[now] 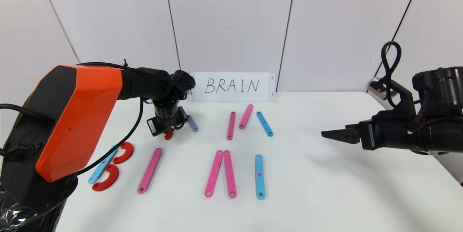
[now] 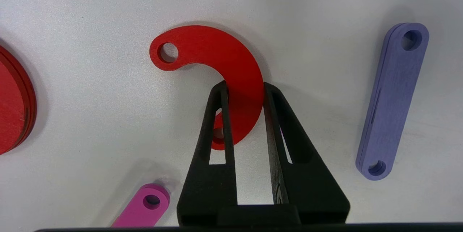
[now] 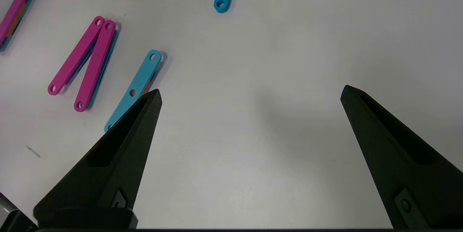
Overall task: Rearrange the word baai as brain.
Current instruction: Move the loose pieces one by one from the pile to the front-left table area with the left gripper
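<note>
The word brain is partly laid out in flat plastic pieces on the white table (image 1: 325,188). At the back left my left gripper (image 1: 168,132) points steeply down. In the left wrist view it (image 2: 244,87) is shut on a red C-shaped arc (image 2: 224,51), one finger on each edge of the curve. A purple strip (image 2: 392,101) lies just beside it, also visible from the head (image 1: 192,123). Two more red arcs (image 1: 124,152) (image 1: 106,178) and a blue strip (image 1: 102,164) lie at the front left. My right gripper (image 1: 327,134) hovers open at the right, over bare table (image 3: 251,92).
A pink strip (image 1: 149,170), a pink pair forming a narrow wedge (image 1: 214,173) and a blue strip (image 1: 259,176) lie along the front row. Two pink strips (image 1: 231,125) (image 1: 246,116) and a blue one (image 1: 264,123) lie behind. A white BRAIN card (image 1: 233,86) leans on the wall.
</note>
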`<state>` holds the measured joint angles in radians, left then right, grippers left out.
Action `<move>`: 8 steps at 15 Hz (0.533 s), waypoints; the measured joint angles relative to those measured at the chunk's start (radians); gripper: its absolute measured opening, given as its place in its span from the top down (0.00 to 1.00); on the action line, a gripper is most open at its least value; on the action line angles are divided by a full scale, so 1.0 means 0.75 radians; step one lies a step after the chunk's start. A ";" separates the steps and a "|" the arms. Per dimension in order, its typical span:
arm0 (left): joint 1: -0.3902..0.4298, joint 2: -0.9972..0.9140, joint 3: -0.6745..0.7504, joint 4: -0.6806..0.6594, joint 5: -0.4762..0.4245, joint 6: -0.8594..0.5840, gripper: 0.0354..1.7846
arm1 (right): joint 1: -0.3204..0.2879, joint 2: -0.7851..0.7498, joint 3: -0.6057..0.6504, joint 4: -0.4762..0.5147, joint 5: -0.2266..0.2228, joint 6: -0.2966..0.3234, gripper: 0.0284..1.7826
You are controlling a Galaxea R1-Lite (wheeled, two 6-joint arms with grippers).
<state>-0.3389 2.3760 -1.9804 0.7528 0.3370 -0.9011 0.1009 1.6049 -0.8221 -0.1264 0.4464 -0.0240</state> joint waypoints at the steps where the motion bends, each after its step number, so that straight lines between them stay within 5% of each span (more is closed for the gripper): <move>1: 0.000 -0.001 0.000 0.003 0.000 0.003 0.86 | 0.000 0.000 0.000 0.000 0.000 0.000 0.03; 8: 0.000 -0.039 0.002 0.007 -0.005 0.202 0.86 | 0.006 0.002 0.000 0.000 -0.002 0.000 0.03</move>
<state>-0.3391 2.3470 -1.9791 0.7577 0.3334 -0.7494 0.1053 1.6064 -0.8221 -0.1264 0.4449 -0.0240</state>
